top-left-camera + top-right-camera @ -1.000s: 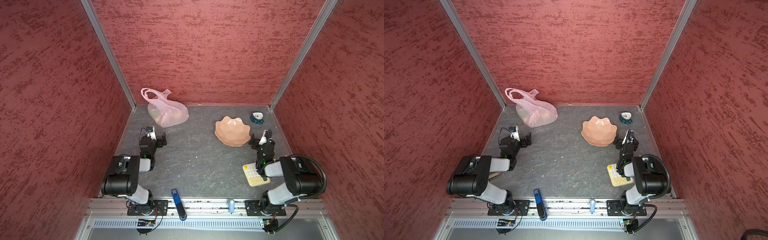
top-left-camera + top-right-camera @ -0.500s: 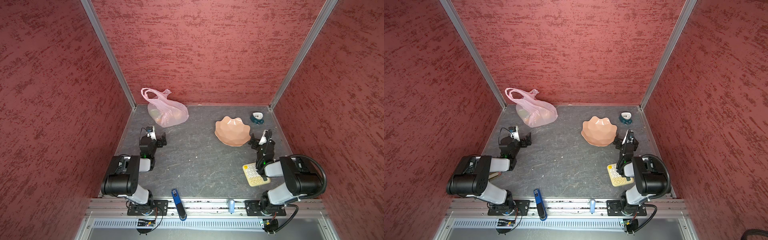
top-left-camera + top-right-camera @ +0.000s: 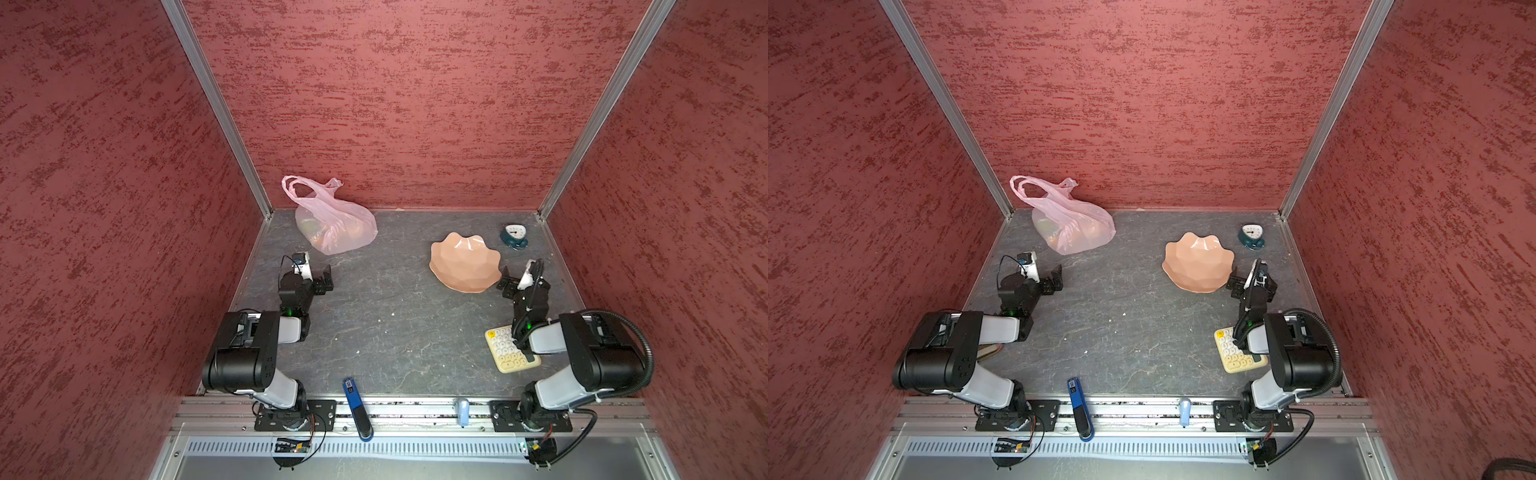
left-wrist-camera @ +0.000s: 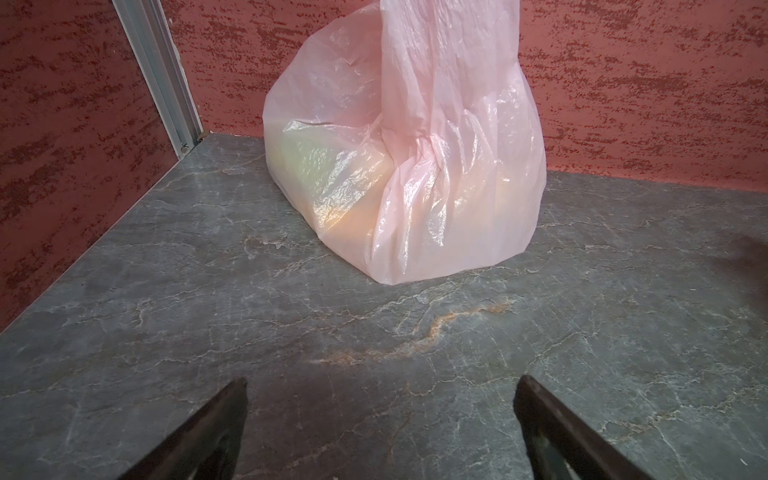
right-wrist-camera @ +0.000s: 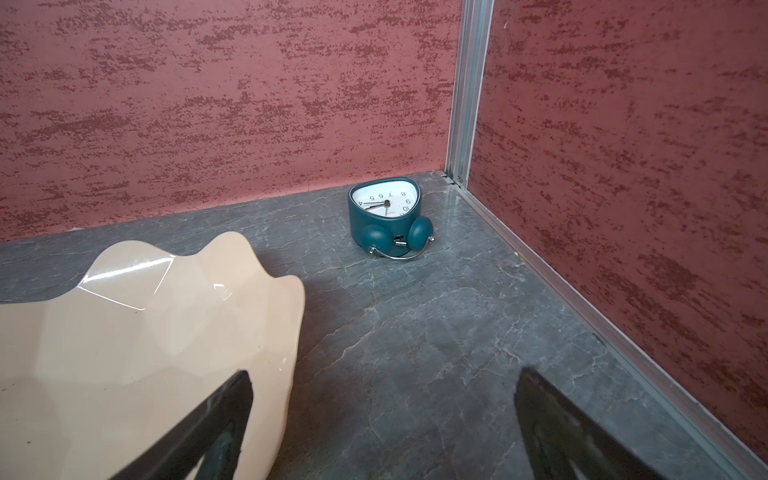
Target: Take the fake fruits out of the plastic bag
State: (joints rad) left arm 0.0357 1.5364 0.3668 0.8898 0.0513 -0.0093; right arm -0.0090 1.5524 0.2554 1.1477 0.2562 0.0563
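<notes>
Left wrist view: thin translucent pale-pink plastic bag [image 4: 436,166] stands in the back-left corner of the grey table [image 4: 166,299], fake fruits [image 4: 328,174] inside, only green/orange tints through the film. Bag lies dead ahead of left pincer [image 4: 380,388], near, not touching; jaws wide open, empty. Right pincer [image 5: 384,384], also wide open and empty, sits just beside the peach scalloped bowl [image 5: 145,316], well apart from the bag. Left arm nearer.

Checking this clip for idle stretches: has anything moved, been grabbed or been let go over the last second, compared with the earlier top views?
Nothing has visibly changed. Both arms rest where they were, with the left gripper and the right gripper open and empty. The plastic bag sits untouched by the back left corner, with the fake fruits showing dimly inside it. The bowl and the clock are in the same places.
</notes>
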